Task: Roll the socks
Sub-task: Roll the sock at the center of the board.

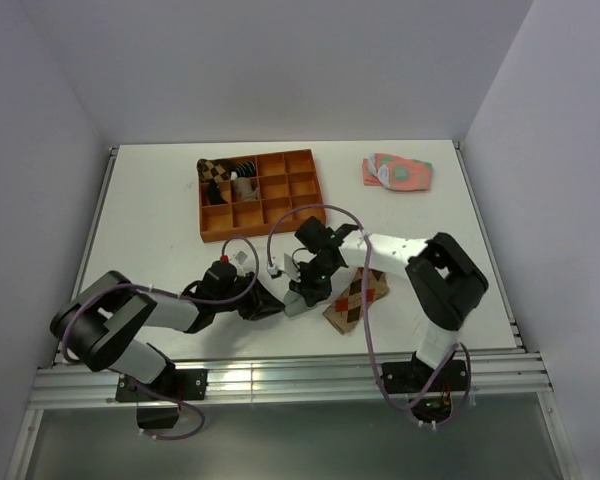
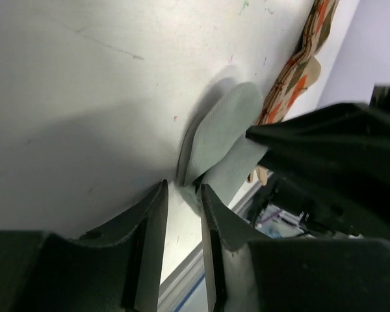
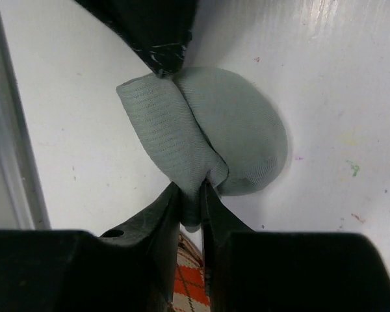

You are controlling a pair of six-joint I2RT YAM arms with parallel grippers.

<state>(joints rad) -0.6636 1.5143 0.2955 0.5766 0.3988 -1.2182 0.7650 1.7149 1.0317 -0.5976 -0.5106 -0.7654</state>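
White table (image 1: pixel 150 220): orange tray (image 1: pixel 260 231), grey sock (image 3: pixel 247 130), argyle sock (image 1: pixel 355 300), pink-green socks (image 1: pixel 398 172).

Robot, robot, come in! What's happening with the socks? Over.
Right jaws shut on grey sock, partly folded. Left jaws nearly closed at its edge, grip unclear. Argyle sock lying flat beside. Nothing seen in the way.

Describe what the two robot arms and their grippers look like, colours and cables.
The left arm and right arm both have black joint housings and white link tubes, each trailed by a loose mauve cable. The left gripper and right gripper have matte black fingers tapering to narrow tips.
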